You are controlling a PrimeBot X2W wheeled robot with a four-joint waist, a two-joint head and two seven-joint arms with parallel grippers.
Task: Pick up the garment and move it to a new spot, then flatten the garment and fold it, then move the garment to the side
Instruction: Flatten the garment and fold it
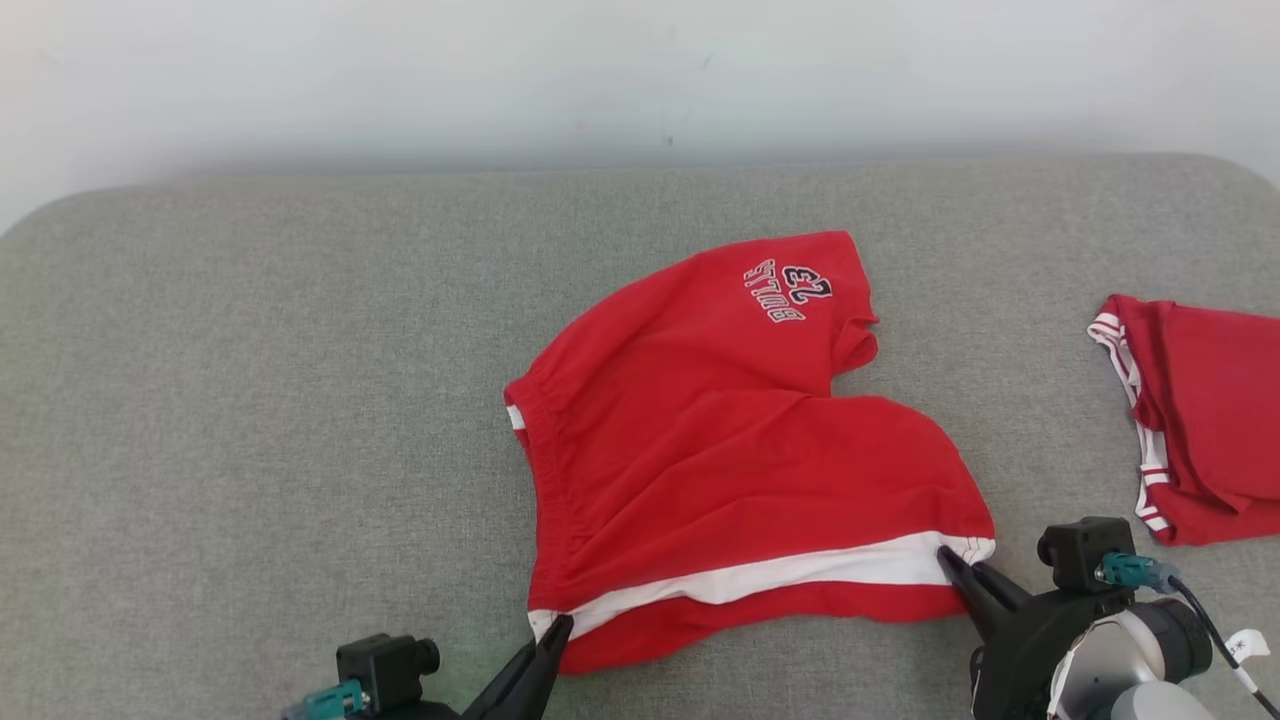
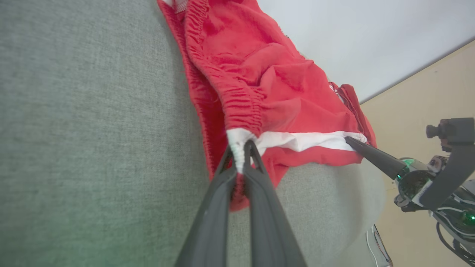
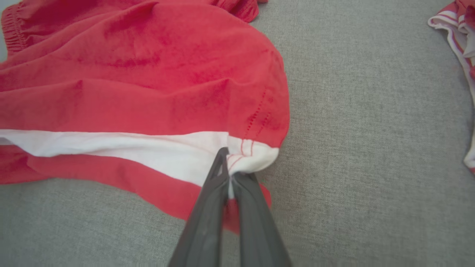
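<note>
- My left pincer [image 1: 557, 628] is clamped on the near left corner of the red shorts [image 1: 720, 430], where the gathered waistband [image 2: 237, 100] meets the white band [image 1: 780, 572]; cloth is nipped between the closed fingers
- My right pincer [image 1: 948, 558] is closed on the opposite near corner, at the stitched hem end of that band, with a small fold bunched at the tips
- The shorts lie on the grey cushion [image 1: 250, 400], about mid-width and toward my edge, their near side drawn fairly straight between my two grips
- As I judge it, the garment is already placed and I am in the flattening stage; the far part is rumpled, one leg pointing away and the cloth puffed into soft ridges, so smoothing, folding and moving aside are all left
- The cloth looks thin, soft and matte, a red fabric that drapes and creases readily; the elastic waistband puckers in tight ribs, and red stitching crosses the white at the hem
- White lettering [image 1: 790, 290] with dark outlines sits on the far leg
- The cushion is a coarse grey weave with rounded corners, probably grippy enough to drag on the cloth
- A second red garment [image 1: 1200, 420] with striped red-and-white trim lies well apart on my right
</note>
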